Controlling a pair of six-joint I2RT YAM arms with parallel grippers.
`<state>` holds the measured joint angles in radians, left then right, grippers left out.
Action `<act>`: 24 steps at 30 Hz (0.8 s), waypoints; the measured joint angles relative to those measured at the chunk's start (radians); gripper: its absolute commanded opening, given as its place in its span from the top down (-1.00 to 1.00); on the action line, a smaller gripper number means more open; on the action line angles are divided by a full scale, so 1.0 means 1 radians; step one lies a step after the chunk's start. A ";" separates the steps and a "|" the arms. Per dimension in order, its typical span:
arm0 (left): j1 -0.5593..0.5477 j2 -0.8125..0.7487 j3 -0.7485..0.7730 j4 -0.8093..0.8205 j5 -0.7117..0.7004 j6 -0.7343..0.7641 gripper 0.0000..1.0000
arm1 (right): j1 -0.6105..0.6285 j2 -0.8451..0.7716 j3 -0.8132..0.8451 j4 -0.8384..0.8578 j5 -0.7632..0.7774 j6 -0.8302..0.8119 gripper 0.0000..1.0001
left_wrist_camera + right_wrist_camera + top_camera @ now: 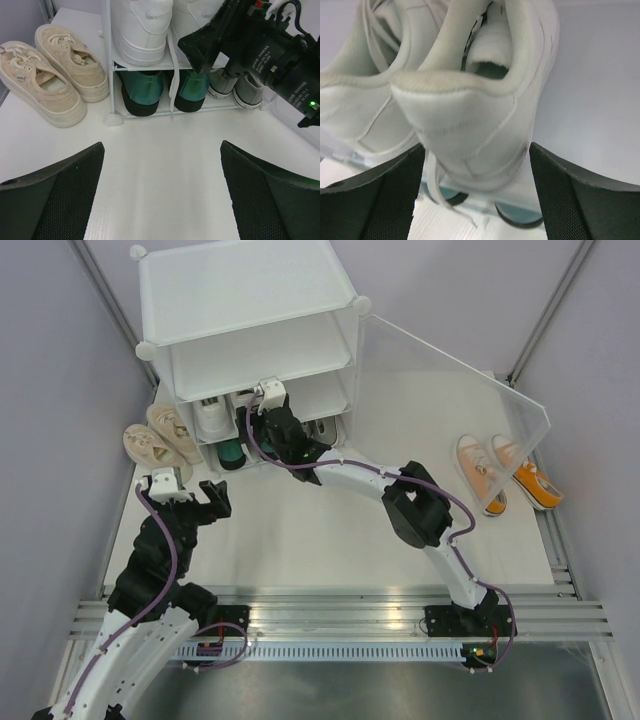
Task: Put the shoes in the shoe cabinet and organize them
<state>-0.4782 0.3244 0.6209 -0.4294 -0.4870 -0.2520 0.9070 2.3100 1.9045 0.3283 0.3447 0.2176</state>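
From above: shoe cabinet (250, 300) at the far side of the table (300, 540), left of centre, with its clear door (470, 380) standing open to the right. Beige pair (160, 435) side by side on the table, just outside the cabinet's left wall. Orange pair (505, 475) also on the table, well apart on the right, near the door's outer edge. Right arm (400, 500) reaching across to the cabinet's open front, tip in under a shelf edge. Left arm (150, 560) near the beige pair, short of the cabinet.

From the left wrist: left gripper (161, 145) spread wide, nothing between the fingers, over bare table in front of the cabinet. Ahead, white pair (142, 30) on a shelf, heels outward. Directly below on the lowest tier, dark green pair (145, 90) with black soles, heels out. Grey pair (235, 90) just to the right on the same tier, partly hidden behind the right arm. Loose white lace (172, 75) hanging down between the green shoes. Beige pair to the left, outside the cabinet.

From the right wrist: right gripper (476, 150) released, fingers standing either side of one white shoe's heel, very close up; contact with the pads impossible to tell. Second white shoe just beside it on the left. Both resting on the shelf, with green heels showing faintly underneath.
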 measured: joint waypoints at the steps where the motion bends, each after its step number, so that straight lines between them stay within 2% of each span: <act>1: 0.000 0.000 0.000 0.000 0.000 0.000 -0.99 | 0.001 -0.027 -0.039 0.000 -0.010 0.003 -0.80; 12: 0.000 -0.003 0.000 0.006 -0.005 0.001 -0.99 | 0.002 -0.516 -0.466 0.017 -0.074 0.048 -0.96; 24: 0.000 0.000 0.000 0.010 0.017 0.002 -0.99 | -0.032 -1.187 -0.724 -0.270 -0.029 0.308 -0.96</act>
<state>-0.4782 0.3244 0.6209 -0.4194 -0.4702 -0.2504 0.8749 1.1233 1.1809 0.0578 0.3157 0.5255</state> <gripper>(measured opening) 0.994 0.982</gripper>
